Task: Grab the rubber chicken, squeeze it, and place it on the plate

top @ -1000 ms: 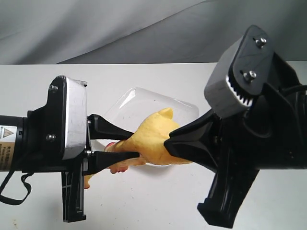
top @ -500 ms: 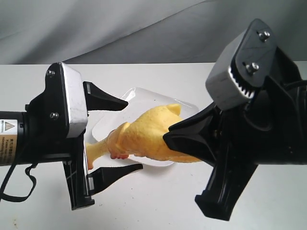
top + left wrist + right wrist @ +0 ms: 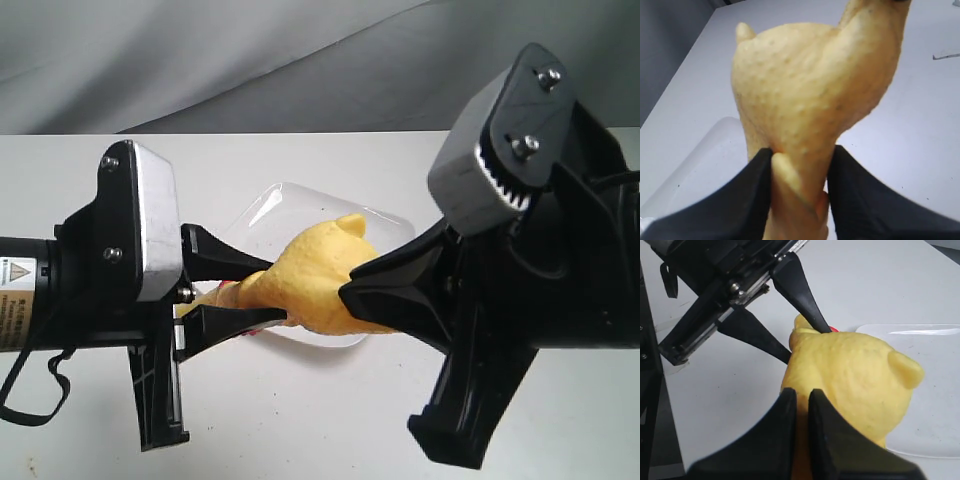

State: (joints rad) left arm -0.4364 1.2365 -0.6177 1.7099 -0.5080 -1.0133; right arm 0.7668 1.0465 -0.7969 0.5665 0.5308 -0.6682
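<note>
The yellow rubber chicken (image 3: 315, 275) hangs in the air in front of the white plate (image 3: 262, 215), held from both sides. My left gripper (image 3: 265, 292) is closing on the chicken's narrow neck near its head; in the left wrist view the black fingers (image 3: 747, 200) press the yellow rubber chicken (image 3: 810, 100) inward. My right gripper (image 3: 362, 292) is shut on the other end of the body, its two fingers (image 3: 780, 430) pinching a thin fold of the rubber chicken (image 3: 855, 375). A bit of red shows by the left fingers. The head is partly hidden.
The white table (image 3: 300, 420) spreads under both arms, with a grey cloth backdrop (image 3: 250, 60) behind. The plate (image 3: 935, 390) lies on the table behind the chicken. The bulky gripper bodies fill much of the exterior view.
My left gripper was shut on the chicken, then opened wide, and is now closing on it again. The right gripper has kept its grip and hardly moved.
</note>
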